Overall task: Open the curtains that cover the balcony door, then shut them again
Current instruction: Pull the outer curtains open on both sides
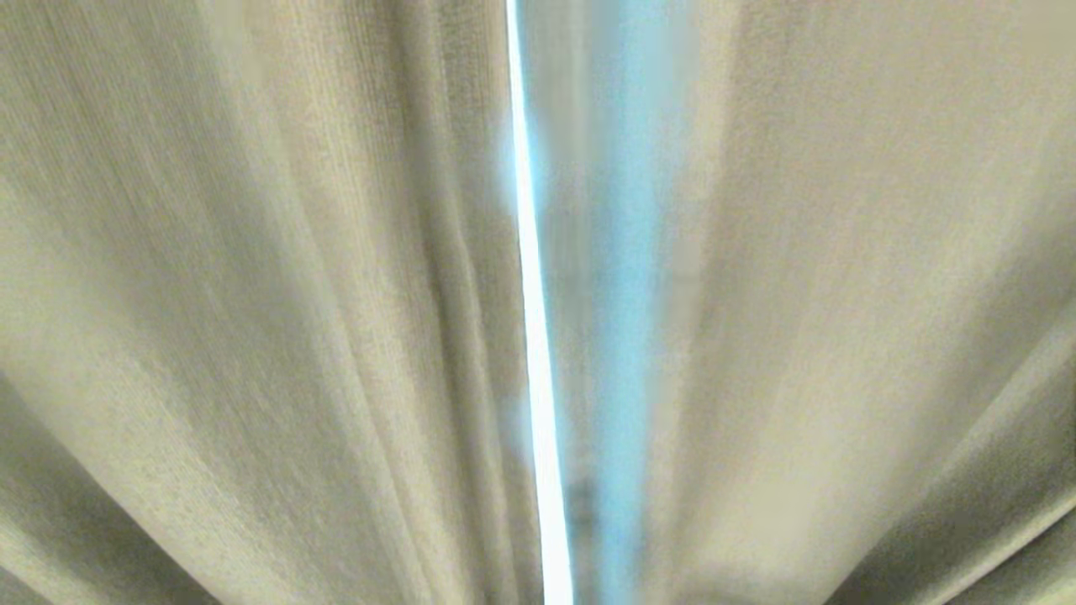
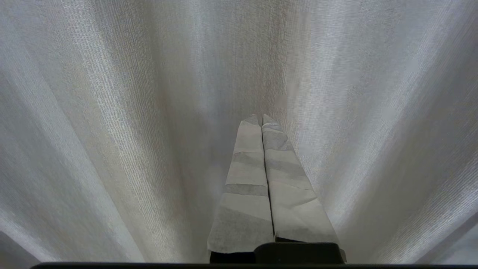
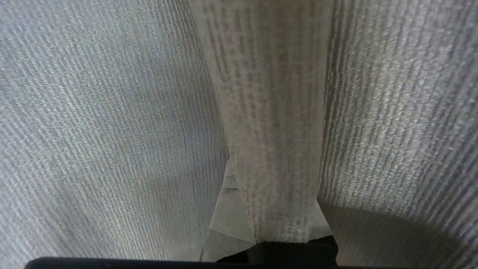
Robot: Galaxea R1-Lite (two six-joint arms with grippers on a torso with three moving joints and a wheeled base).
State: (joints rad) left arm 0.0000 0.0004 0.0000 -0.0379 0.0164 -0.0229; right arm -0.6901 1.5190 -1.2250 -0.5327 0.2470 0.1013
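Against the curtains, left fingers are closed empty; right fingers pinch a fold.

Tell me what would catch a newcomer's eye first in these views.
The bright slit running top to bottom through the head view, between two panels of beige curtains. In the right wrist view a ribbed fold lies over the right gripper, hiding most of it. The left gripper, jaws shut on nothing, points at pale pleats.
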